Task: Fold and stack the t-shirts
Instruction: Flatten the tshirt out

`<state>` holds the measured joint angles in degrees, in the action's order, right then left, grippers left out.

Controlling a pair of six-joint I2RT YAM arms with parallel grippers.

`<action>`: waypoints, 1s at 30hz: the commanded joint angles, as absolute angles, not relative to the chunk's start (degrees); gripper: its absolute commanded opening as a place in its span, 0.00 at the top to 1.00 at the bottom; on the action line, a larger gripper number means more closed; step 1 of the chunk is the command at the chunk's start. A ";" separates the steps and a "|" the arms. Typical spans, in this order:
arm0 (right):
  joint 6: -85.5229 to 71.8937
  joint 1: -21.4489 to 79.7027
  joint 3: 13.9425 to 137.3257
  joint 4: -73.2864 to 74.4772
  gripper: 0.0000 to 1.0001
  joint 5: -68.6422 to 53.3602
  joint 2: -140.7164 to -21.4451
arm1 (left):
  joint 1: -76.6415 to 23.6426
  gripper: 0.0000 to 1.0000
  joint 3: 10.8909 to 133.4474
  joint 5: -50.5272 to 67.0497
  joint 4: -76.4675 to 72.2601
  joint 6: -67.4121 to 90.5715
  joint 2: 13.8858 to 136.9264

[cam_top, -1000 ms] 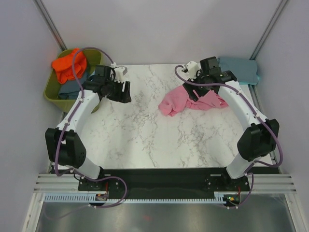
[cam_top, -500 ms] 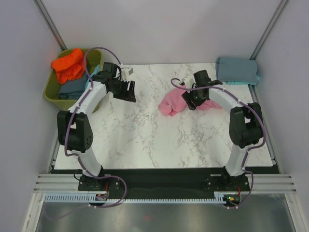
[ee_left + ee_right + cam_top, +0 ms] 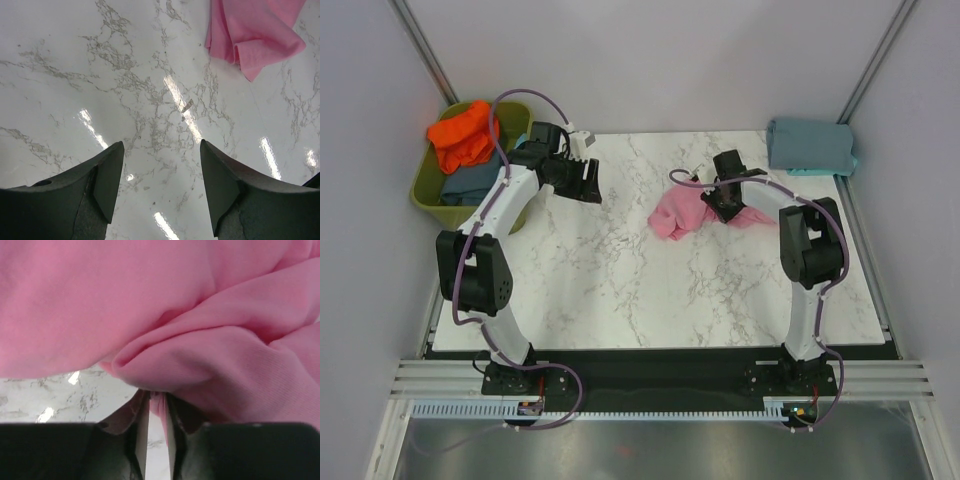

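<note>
- White marble-veined desk [image 3: 620,290]: the crumpled pink cotton t-shirt [image 3: 676,215] lies right of centre, not yet folded.
- Right tool [image 3: 156,407], clenched on a pink fold, probably to pull it flat.
- Left tool [image 3: 161,145], released, hovers over bare desk, free to help.

The table [image 3: 620,300] carries three t-shirts. The middle t-shirt [image 3: 672,216] lies right of centre in the far half. The corner t-shirts sit at the far right corner, well apart from it. The tub [image 3: 424,196] stands off the table's far left corner (touching the edge or just beside it, the top view does not settle). The upper t-shirt [image 3: 463,135] lies over its far rim, with the lower t-shirt [image 3: 470,184] inside, beneath and nearer. The left gripper [image 3: 588,186] hangs just right of the tub, and the right gripper [image 3: 725,205] sits on the middle t-shirt.
</note>
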<state>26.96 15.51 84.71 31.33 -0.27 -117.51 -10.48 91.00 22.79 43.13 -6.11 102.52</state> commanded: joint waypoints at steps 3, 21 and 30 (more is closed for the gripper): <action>27.86 15.29 87.62 29.18 0.95 2.99 -119.71 | -10.72 0.30 93.69 22.94 41.49 -5.98 102.74; 30.51 21.45 103.26 47.90 1.00 -20.48 -90.17 | -9.14 0.30 99.75 17.93 40.96 -7.65 105.47; 17.95 13.28 97.03 42.10 0.39 -1.70 -101.85 | -9.14 0.29 99.41 21.70 41.48 -5.54 105.56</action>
